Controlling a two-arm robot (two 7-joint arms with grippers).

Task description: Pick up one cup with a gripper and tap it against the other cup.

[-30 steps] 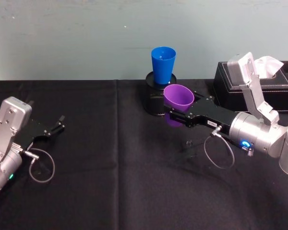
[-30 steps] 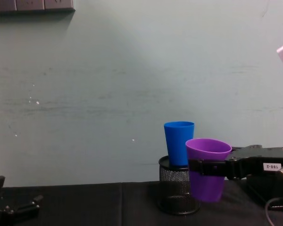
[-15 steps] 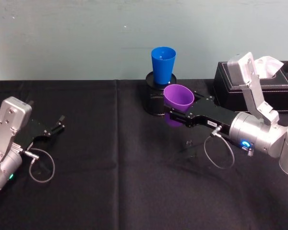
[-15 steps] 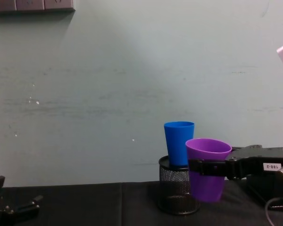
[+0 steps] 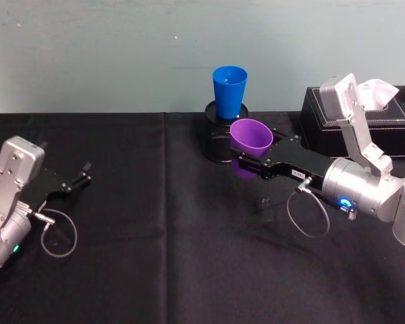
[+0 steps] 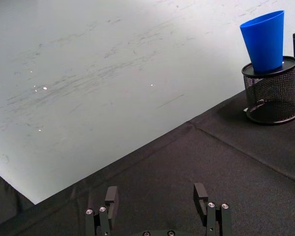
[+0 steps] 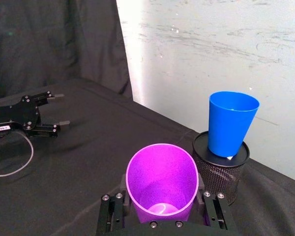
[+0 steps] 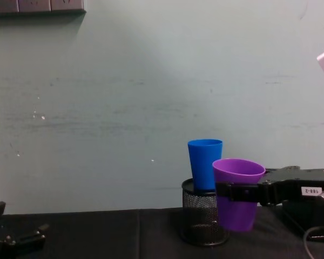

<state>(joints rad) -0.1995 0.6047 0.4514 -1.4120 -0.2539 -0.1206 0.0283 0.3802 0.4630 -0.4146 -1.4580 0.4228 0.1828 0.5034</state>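
The right hand (image 5: pixel 246 164) is pinching the purple cup (image 5: pixel 250 137) around its middle, black slim fingers pressed against both sides. The cup is smooth, tapered plastic with a wide round mouth, upright and held clear of the black cloth of the worktop (image 5: pixel 162 263). Just beyond it stands the blue cup (image 5: pixel 229 90), the same smooth tapered shape, perched on top of a round black mesh pen holder (image 5: pixel 214 143). The right wrist view shows a gap between the two cups, so they are near but apart. To the right, close behind the arm, sits a dark box of tissues (image 5: pixel 385 128). Over by the worktop's left edge, the left hand (image 5: pixel 75 179) lies low, fingers spread, well apart from both cups, with bare cloth between.
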